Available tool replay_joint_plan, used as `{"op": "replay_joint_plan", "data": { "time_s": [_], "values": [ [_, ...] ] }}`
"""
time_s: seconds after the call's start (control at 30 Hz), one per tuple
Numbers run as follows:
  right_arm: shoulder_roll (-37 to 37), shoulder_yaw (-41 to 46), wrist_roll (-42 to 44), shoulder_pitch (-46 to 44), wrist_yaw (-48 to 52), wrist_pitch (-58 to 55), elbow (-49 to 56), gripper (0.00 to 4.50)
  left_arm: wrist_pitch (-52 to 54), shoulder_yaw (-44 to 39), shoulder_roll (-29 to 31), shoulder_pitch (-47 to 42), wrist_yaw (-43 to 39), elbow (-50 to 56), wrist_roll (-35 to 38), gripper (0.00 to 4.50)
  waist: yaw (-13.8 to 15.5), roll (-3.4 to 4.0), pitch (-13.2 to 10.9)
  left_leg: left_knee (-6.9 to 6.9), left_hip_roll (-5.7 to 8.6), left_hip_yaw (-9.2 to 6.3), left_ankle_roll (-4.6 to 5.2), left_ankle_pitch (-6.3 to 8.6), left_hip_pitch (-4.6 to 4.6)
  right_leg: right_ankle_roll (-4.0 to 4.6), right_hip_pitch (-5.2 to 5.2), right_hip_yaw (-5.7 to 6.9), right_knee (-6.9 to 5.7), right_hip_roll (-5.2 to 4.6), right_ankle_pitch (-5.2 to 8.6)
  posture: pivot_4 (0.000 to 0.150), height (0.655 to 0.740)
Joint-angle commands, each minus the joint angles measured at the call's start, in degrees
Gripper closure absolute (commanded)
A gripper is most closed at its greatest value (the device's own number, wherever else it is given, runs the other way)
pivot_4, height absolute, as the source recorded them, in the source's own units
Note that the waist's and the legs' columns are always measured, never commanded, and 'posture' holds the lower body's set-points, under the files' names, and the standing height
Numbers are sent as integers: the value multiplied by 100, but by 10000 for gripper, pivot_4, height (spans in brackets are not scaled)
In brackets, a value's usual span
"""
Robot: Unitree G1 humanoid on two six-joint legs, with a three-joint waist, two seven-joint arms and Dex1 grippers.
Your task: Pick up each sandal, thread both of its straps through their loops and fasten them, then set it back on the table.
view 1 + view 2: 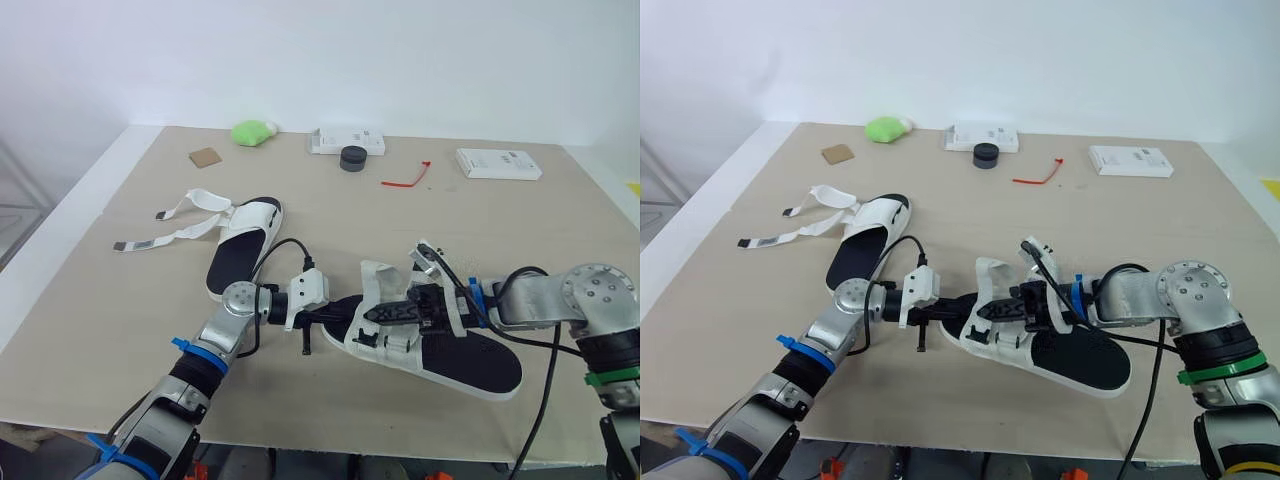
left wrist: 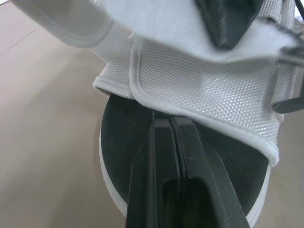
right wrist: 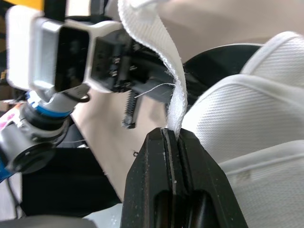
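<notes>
The near sandal [image 1: 470, 365] lies front and centre on the desk [image 1: 120, 330]. The right gripper [image 3: 172, 134] pinches its white strap [image 3: 175, 95], holding it up. The left gripper [image 2: 166, 122] has its fingers pressed together, tips against the sandal's end. The second sandal [image 1: 240, 255] lies behind, to the left, with its straps loose.

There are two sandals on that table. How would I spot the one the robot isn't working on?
On the beige table, look at the left half, nearer than the small brown card. The sandal there lies alone, and unlike the other sandal, its two white straps trail loose across the tabletop.
</notes>
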State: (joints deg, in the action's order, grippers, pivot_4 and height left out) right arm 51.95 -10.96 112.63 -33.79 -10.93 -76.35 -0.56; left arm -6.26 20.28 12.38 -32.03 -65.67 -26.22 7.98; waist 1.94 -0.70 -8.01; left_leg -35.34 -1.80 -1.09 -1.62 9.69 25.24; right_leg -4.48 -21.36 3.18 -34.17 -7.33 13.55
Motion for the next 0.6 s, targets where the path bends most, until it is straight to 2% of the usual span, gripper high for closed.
{"op": "replay_joint_plan", "data": {
  "time_s": [0.03,0.3,0.6],
  "values": [
    [-12,8,37,-89,-159,101,384,44277,406,295,199,380,188,-703,-555,45000,0,1,-2,0,0,0,0,0,0,0,0,0,0,0,0,1500,7400],
    [274,-171,37,-172,-584,221,875,44277,416,306,192,396,184,-686,-556,45000,0,2,-2,0,-2,0,0,0,0,0,-3,1,0,0,0,1500,7400],
    [278,-251,-4,-466,-777,385,779,44277,431,303,167,394,198,-688,-545,45000,-1,6,-9,0,-3,1,-2,1,0,-1,-7,1,0,-5,1,1500,7400]
  ]
}}
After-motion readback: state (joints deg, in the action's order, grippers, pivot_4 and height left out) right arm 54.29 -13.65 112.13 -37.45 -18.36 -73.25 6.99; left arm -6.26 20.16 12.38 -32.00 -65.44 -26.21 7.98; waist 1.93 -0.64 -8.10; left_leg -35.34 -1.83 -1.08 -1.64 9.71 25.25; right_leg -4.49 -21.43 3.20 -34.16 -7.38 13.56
